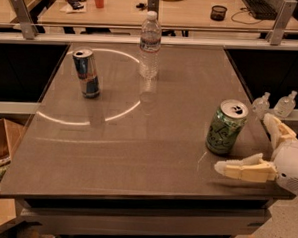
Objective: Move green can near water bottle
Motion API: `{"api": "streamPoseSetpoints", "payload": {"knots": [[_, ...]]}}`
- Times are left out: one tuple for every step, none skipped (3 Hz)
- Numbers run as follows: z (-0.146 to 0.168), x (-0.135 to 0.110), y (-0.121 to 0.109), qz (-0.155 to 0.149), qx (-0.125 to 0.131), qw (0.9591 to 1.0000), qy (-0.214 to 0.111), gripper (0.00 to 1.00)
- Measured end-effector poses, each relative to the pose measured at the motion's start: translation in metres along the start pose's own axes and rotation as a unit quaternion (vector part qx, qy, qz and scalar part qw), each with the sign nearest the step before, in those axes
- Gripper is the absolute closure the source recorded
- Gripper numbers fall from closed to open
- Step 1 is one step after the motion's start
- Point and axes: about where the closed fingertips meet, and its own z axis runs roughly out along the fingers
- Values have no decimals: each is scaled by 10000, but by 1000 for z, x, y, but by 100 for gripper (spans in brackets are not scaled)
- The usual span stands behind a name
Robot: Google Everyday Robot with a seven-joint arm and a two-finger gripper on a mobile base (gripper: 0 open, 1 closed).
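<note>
Reaching in at the near right corner of the desk (137, 155), the tool (244, 143) has its two fingers spread wide and holds nothing. The green can (224, 129) stands upright just left of the tool, close to the desk's right edge. Two small clear bottles (274, 103) sit a bit farther back, off the right side. A blue can (86, 72) stands far left. The water bottle (150, 46) stands upright by the far edge, well apart from the green can.
</note>
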Motion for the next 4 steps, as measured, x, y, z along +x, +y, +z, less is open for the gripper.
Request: {"api": "streamPoseSetpoints", "payload": {"knots": [[17, -2, -2, -3, -18, 10000, -51, 0], [31, -7, -6, -31, -39, 9999, -97, 0], [38, -8, -7, 4, 4, 10000, -57, 18], [42, -8, -7, 4, 16, 10000, 5, 41]]}}
